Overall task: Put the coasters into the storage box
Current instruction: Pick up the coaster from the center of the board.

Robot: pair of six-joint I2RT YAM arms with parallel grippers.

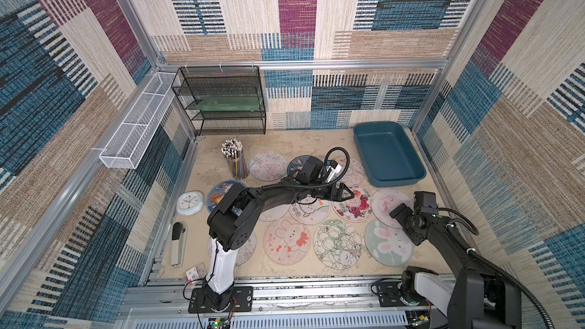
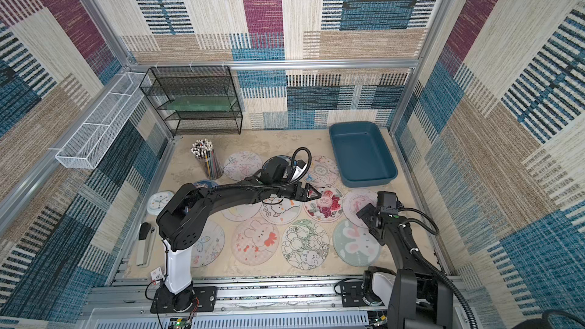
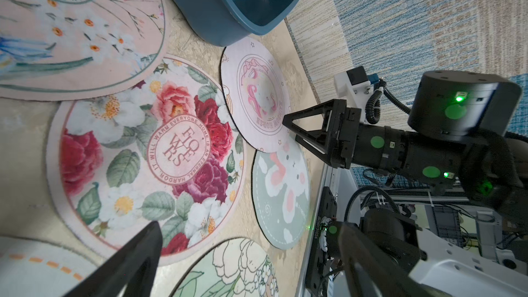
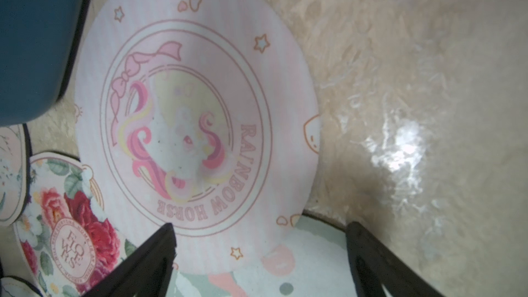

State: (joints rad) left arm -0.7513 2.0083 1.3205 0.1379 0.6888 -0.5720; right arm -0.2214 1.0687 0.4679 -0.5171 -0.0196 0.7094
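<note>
Top views are showing the beige surface (image 1: 285, 144) carrying the coasters (image 1: 286, 242), thin round printed mats lying flat in rough rows, several overlapping at their edges. Most are pale; two dark blue ones (image 1: 221, 196) are sitting toward the left and rear. The storage box (image 1: 387, 155), a shallow dark teal tray with rounded corners and flared rim, is standing at the rear right corner with nothing in it. A rose-printed coaster (image 3: 148, 152) is lying beside the pink "Rainbow Horse" coaster (image 4: 197, 121), which is overlapping a green rabbit coaster (image 3: 281, 192) and lying just beside the box's near wall.

The black mesh rack (image 1: 221, 99) is standing at the rear left, a greenish flat item on its middle shelf. The white mesh basket (image 1: 136, 121) is hanging on the left wall. A cup of pencils (image 1: 235, 161) is standing upright near the rack.

The left gripper (image 1: 346, 194) is hovering over the rose coaster, fingers spread, gripping nothing. The right gripper (image 4: 260, 255) is hovering at the near edge of the horse coaster, fingers spread, gripping nothing.

Bare surface is showing behind the coasters and along the right wall.
</note>
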